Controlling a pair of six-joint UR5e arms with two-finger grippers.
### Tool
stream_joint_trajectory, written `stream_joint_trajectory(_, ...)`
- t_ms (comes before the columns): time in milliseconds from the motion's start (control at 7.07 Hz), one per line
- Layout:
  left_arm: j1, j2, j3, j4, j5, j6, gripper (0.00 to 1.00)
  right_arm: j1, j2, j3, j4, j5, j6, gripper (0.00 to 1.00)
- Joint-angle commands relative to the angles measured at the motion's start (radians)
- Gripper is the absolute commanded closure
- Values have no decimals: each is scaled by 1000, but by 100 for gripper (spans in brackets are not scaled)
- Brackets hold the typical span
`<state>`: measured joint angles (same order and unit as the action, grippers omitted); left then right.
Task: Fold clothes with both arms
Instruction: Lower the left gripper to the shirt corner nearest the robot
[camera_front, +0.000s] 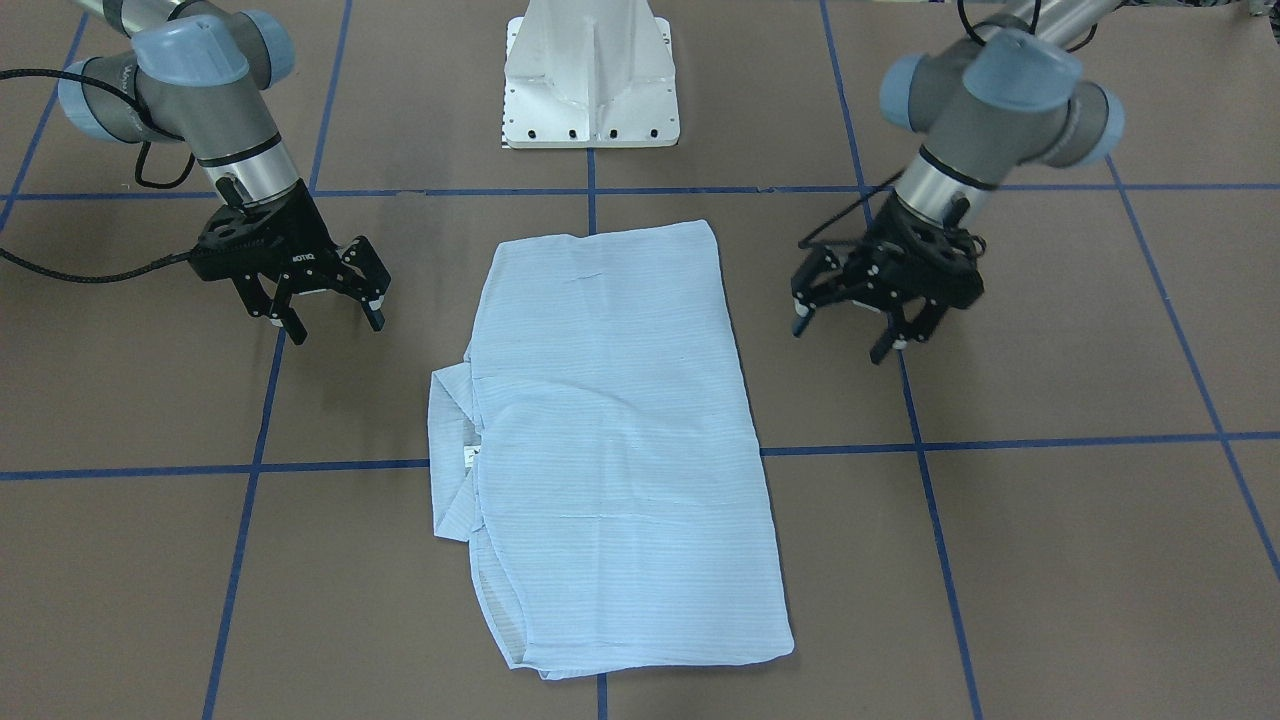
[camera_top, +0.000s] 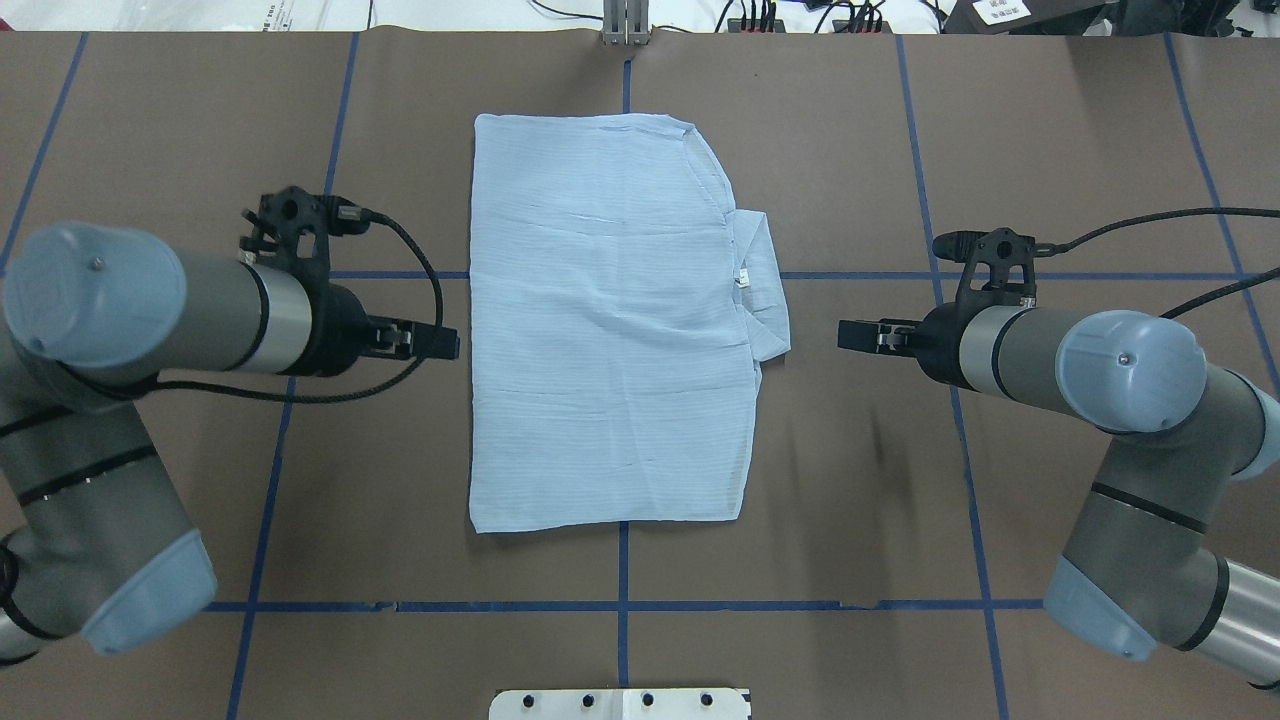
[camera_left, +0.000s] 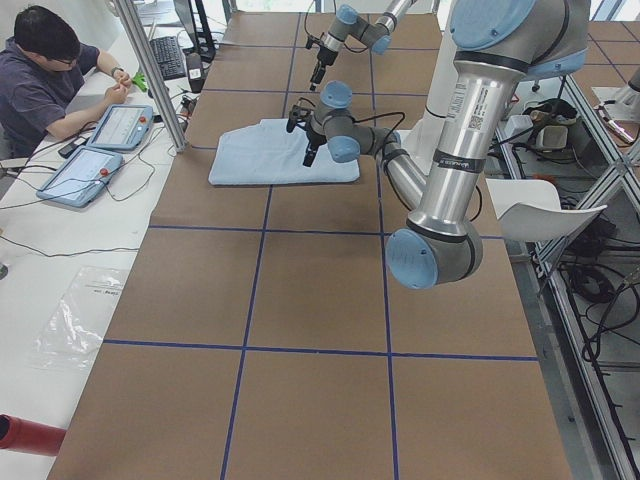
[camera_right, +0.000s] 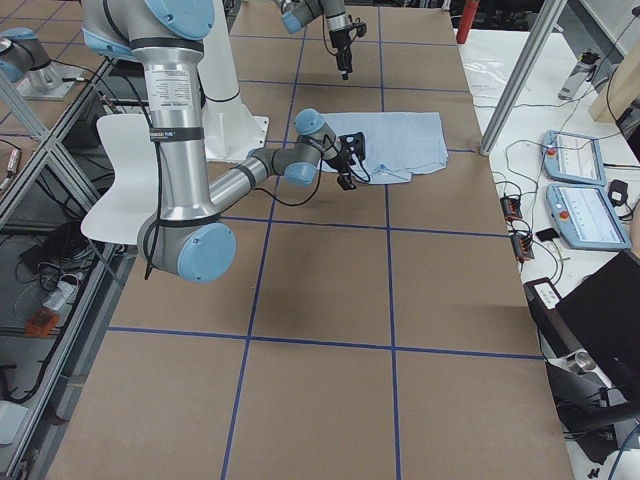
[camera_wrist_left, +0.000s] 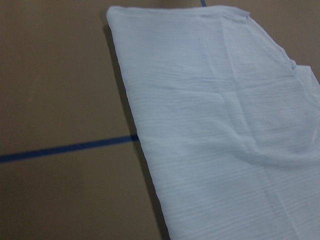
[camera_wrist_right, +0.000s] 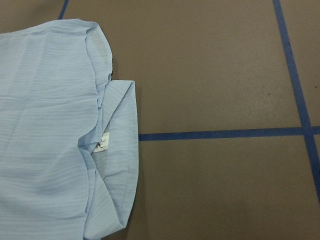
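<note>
The pale-blue shirt (camera_front: 610, 440) is seen lying flat at the middle of the brown table (camera_front: 1050, 560). It has already been brought to a long rectangle, with its collar (camera_top: 765, 290) and a small white label (camera_wrist_right: 103, 143) jutting from the long edge on the robot's right side. The left gripper (camera_front: 842, 335) and the right gripper (camera_front: 330, 318) are held above the table on either side of the cloth, near its long edges but apart from it. The fingers of both are spread wide and nothing is held in either. The step in hand is judged to be the left gripper's move to start the next fold, with a further fold across the length not yet made. For that, the two corners of one short edge would need to be pinched, one by each gripper, then lifted evenly and laid over the opposite edge. In this way the thin fabric would not be dragged askew, nor the collar pulled further out.
</note>
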<state>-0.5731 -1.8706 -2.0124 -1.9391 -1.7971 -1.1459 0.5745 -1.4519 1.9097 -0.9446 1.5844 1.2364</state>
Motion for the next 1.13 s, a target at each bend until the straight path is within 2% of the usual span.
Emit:
stream_joint_trajectory(0,190,5,0,40,142,-173,0,-1,2,-1,-2,-3,6,0)
stream_joint_trajectory(283,280,-13,87,40,194,-253,2,-2,-1,-6,0,-9,6,0)
stream_joint_trajectory(707,300,-16,106,40,206,-256,35,-5,-1,-8,0,-9,6,0)
stream_joint_trajectory(990,311,-18,113,40,206,-256,36,-8,-1,-11,0,-9,6,0)
